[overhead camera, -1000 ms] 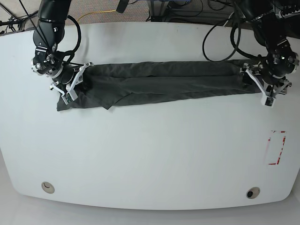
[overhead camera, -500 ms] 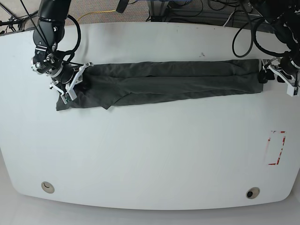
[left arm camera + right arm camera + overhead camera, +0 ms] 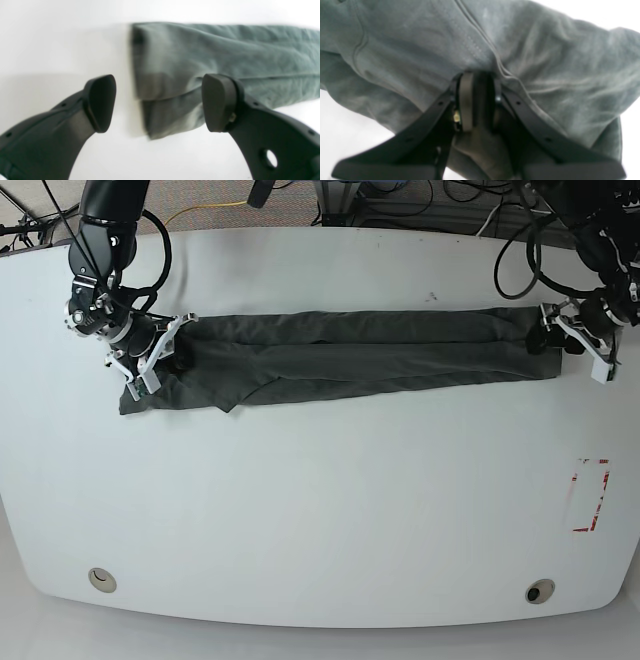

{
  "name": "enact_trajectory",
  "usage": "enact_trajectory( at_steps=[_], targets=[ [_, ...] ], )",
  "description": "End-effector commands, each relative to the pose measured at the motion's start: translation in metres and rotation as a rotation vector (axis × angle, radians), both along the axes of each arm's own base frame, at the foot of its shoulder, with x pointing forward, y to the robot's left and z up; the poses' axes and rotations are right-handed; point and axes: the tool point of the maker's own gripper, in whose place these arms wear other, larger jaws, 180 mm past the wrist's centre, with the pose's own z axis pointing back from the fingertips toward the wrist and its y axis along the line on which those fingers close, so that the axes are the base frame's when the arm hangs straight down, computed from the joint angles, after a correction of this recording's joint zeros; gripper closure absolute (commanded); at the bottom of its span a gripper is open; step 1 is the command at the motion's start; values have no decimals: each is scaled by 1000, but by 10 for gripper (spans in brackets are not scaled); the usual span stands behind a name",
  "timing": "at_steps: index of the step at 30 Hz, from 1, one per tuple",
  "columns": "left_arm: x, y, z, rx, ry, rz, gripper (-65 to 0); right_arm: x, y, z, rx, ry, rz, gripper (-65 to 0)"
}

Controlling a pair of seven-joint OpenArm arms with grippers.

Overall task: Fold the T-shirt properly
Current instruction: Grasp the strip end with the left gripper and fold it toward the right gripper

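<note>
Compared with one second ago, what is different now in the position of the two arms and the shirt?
The left end effector, open, moved off the T-shirt end toward the table edge, then partly returned; it holds nothing. The right end effector stayed shut on the other end. The T-shirt remained a long folded band on the table.

Soft matt grey cloth with fine creases and stitched seams: T-shirt [image 3: 350,355]. Smooth, faintly glossy white: table [image 3: 320,500]. Matt black plastic with rubbery-looking pads [image 3: 100,102]: left hand [image 3: 158,102].
</note>
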Motion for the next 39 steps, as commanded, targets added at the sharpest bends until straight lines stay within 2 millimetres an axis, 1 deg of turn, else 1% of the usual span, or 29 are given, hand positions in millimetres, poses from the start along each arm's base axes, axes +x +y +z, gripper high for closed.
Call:
enact_trajectory(
  at_steps=[1, 5, 9, 13, 15, 16, 19, 21, 23, 24, 28, 30, 32, 33, 36, 39],
  targets=[
    [9, 1, 8, 4, -31, -14, -501, -23, -15, -20, -97, 125, 14, -103],
    [2, 0, -11, -50, 16, 7, -500, -22, -15, -19, -98, 120, 14, -103],
    [-4, 2, -21, -73, 45, 26, -499, -23, -16, -20, -98, 126, 11, -103],
    [-7, 0, -24, -80, 54, 24, -499, -22, -14, -18, -95, 119, 12, -103],
    [-7, 0, -24, -81, 55, 23, -485, -23, -15, -20, -94, 124, 11, -103],
    [-7, 0, -24, -82, 56, 23, -458, -23, -15, -20, -94, 124, 11, -103],
    [-7, -3, -26, -88, 59, 23, -322, -23, -14, -19, -95, 122, 12, -103],
    [-7, -12, -31, -105, 62, 24, -176, -23, -14, -20, -94, 122, 11, -103],
    [-11, -13, -37, -89, 88, 24, -78, -23, -14, -20, -94, 122, 11, -103],
    [-13, -13, -40, -74, 104, 23, -56, -23, -14, -20, -94, 122, 11, -103],
    [-12, -16, -45, -29, 135, 18, -53, -23, -14, -20, -94, 122, 11, -103],
    [-9, -16, -38, 12, 119, 9, -53, -23, -14, -20, -92, 122, 11, -103],
    [-12, -17, -27, 67, 98, -5, -51, -24, -14, -21, -91, 128, 10, -103],
    [-11, -20, -22, 92, 90, -23, -51, -24, -14, -21, -91, 128, 10, -101],
    [-6, -39, -7, 176, 61, -123, -51, -23, -14, -20, -93, 122, 12, -101],
    [-8, -55, 6, 233, 36, -202, -51, -24, -14, -20, -92, 125, 11, -101]
  ],
)
